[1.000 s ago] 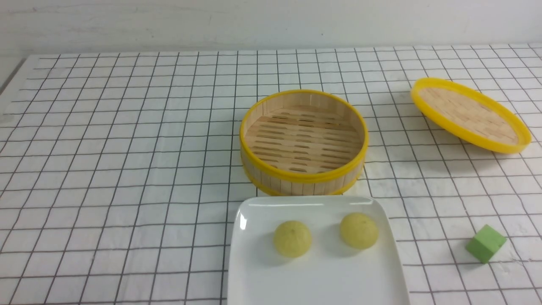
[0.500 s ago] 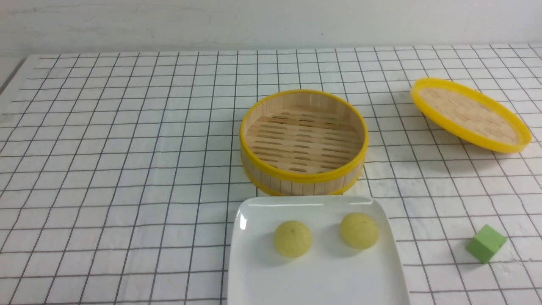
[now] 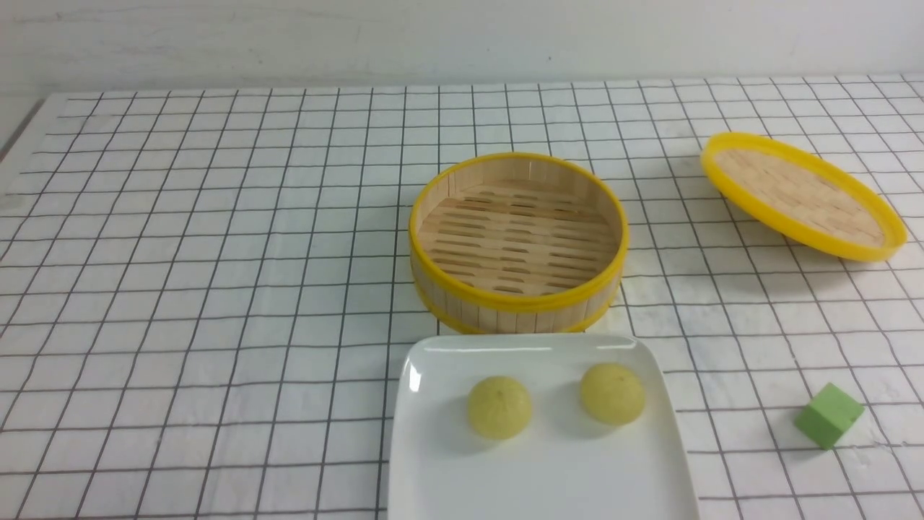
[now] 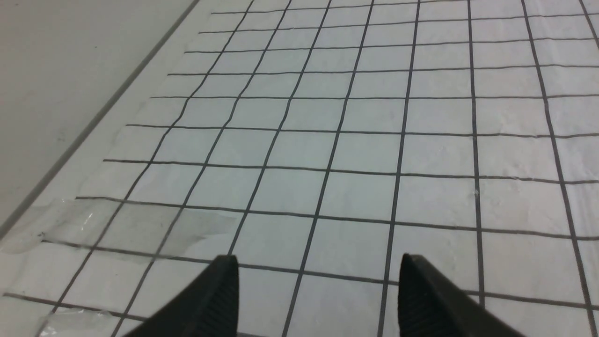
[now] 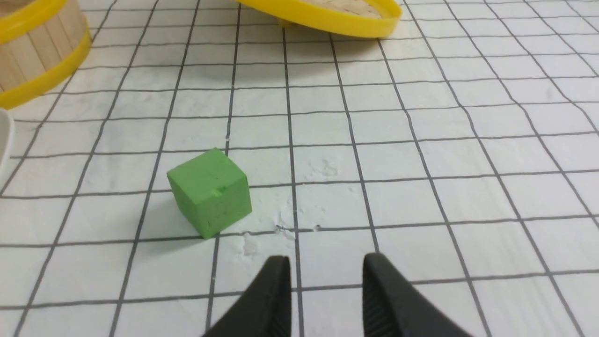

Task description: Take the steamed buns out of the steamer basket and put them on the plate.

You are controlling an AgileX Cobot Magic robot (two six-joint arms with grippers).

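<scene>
going by how things lie, the moving job looks pretty much wrapped up. both steamed buns (image 3: 499, 406) sit on the plate (image 3: 534, 484), side by side in its far half and not touching each other. the steamer basket (image 3: 516, 305) just behind the plate shows nothing but its bare slatted floor. its lid (image 3: 801, 195) lies well off to the right and looks tipped up on one side. a green cube (image 3: 829, 417) sits on the checked cloth (image 3: 216, 289) to the right of the plate.

neither arm shows in the front view. the left gripper (image 4: 318, 262) has its jaws spread wide over bare cloth with nothing between them. the right gripper (image 5: 325, 260) is only partly spread, also holding nothing, and points at the cloth near the cube.

so the next move probably calls for closing the left gripper, along with a check that the basket is empty and then parking the arms.

the buns are pale yellow-green round domes with a little dimple on top. they look matte and soft, and both sit upright and unsquashed.
</scene>
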